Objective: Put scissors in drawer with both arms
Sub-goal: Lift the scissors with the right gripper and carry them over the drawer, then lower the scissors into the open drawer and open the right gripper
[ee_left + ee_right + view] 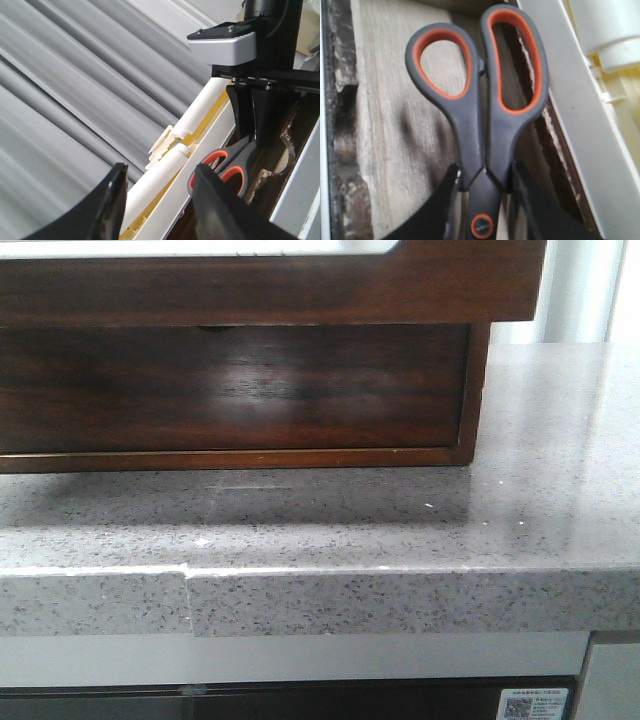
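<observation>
The scissors (480, 105) have grey handles with orange-lined loops and an orange pivot dot. My right gripper (482, 182) is shut on them just below the loops, near the pivot, over a worn pale wooden surface. In the left wrist view the right gripper (252, 142) hangs down with the scissors (222, 167) beneath it, loops towards the camera. My left gripper (160, 170) is open and empty, a short way from the loops. The dark brown drawer (230, 390) sits inside its box frame in the front view, notch at its top edge. Neither gripper shows in the front view.
The wooden box frame (300, 290) stands on a speckled grey stone counter (400, 530) with a front edge. A white rail (575, 140) and white tubes (170, 170) run beside the scissors. Grey ribbed slats (75, 90) lie beyond them.
</observation>
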